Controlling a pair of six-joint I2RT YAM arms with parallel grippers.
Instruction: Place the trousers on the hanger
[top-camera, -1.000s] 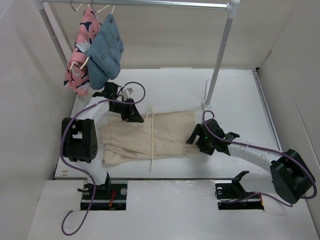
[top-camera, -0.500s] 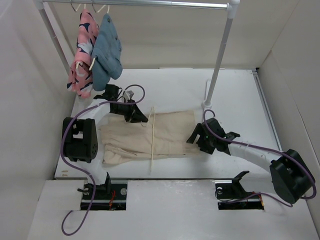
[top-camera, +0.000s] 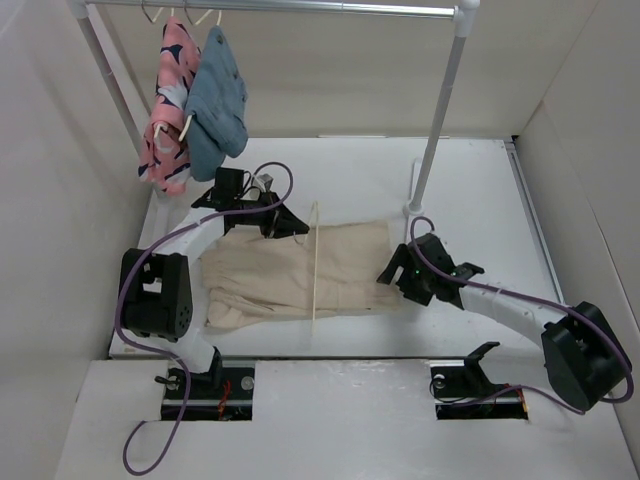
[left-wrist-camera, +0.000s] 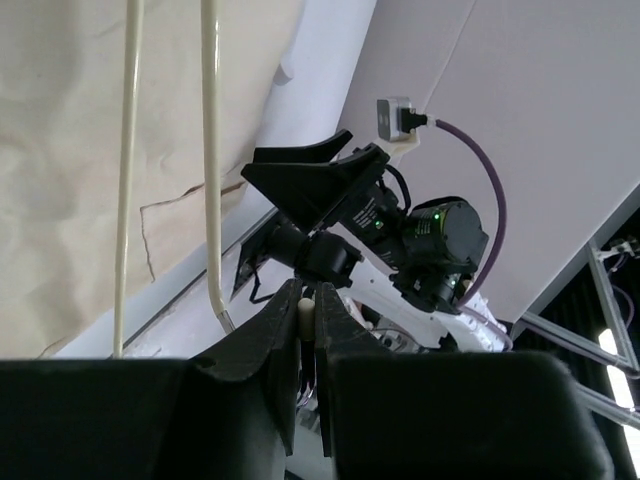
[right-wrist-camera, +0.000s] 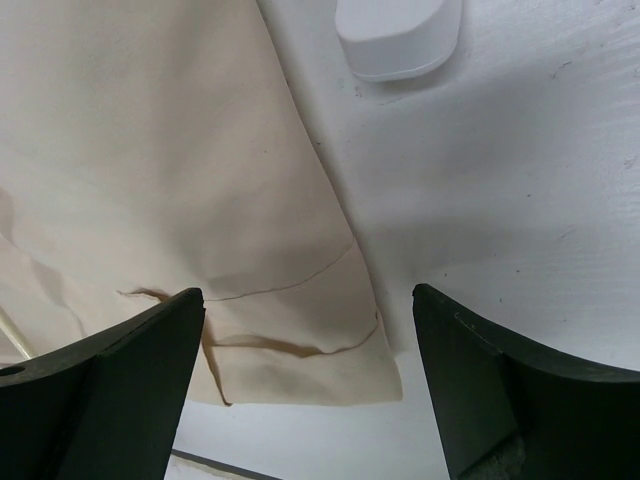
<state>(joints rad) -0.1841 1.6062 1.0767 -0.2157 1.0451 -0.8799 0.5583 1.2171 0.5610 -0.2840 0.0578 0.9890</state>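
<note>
The beige trousers (top-camera: 270, 275) lie flat and wrinkled across the middle of the table. The thin cream hanger (top-camera: 314, 270) stands across them, running from far to near. My left gripper (top-camera: 291, 224) is shut on the hanger's far end; in the left wrist view a cream stub (left-wrist-camera: 303, 312) sits pinched between the jaws, with the hanger's two bars (left-wrist-camera: 210, 150) over the cloth (left-wrist-camera: 60, 140). My right gripper (top-camera: 396, 272) is open and empty just above the trousers' right end; in its wrist view the folded cloth corner (right-wrist-camera: 300, 340) lies between the spread fingers (right-wrist-camera: 110, 390).
A clothes rack spans the back; a pink patterned garment (top-camera: 166, 110) and a blue-grey garment (top-camera: 216, 105) hang at its left. The rack's right pole (top-camera: 441, 110) stands on a white foot (top-camera: 414, 210), also seen in the right wrist view (right-wrist-camera: 398, 35). Walls enclose both sides.
My left gripper has moved to the right with the hanger, which now crosses the trousers further right. The hanging garments have swung slightly. The right gripper has barely moved.
</note>
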